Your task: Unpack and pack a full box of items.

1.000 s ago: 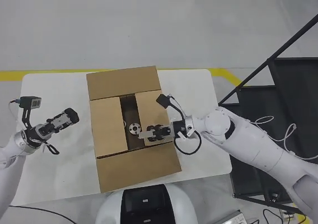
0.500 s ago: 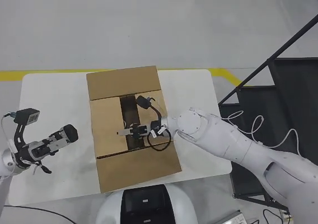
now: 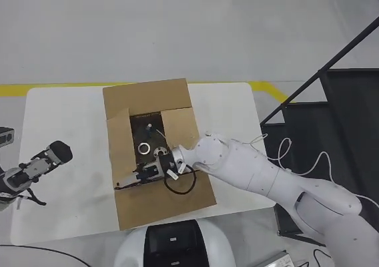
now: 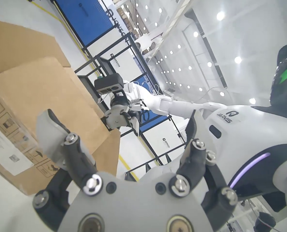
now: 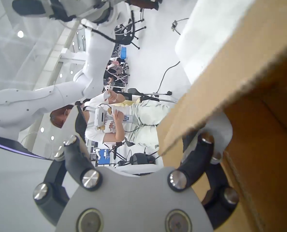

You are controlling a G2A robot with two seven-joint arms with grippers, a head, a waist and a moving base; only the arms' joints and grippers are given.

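The right tool [image 5: 146,121] has its fingers [image 5: 73,131] spread wide. The edge of a cardboard flap runs between them, lying against the one on the box side, and they are not clamped on it. From above, this tool sits low over the near left corner of the opening of the box [image 3: 166,200], with its tips at the foot of the left inner flap [image 3: 118,143]. That flap stands up almost upright, while the right inner flap [image 3: 179,127] lies flat over its half of the opening. The far outer flap [image 3: 146,99] and the near outer flap are folded out level. Inside the dark interior between the inner flaps lie a pale ring-shaped item [image 3: 145,148] and, farther in, a smaller pale piece [image 3: 148,125] that cannot be identified. The box stands in the middle of the white desk [image 3: 63,107], with printed labels on its side in the left wrist view. The left tool [image 4: 118,124] is spread open with nothing between its fingers. It hangs over the left part of the desk, well apart from the box and pointing toward it. A yellow floor line [image 3: 43,88] runs behind the desk, and a black metal rack [image 3: 349,107] stands to the right.
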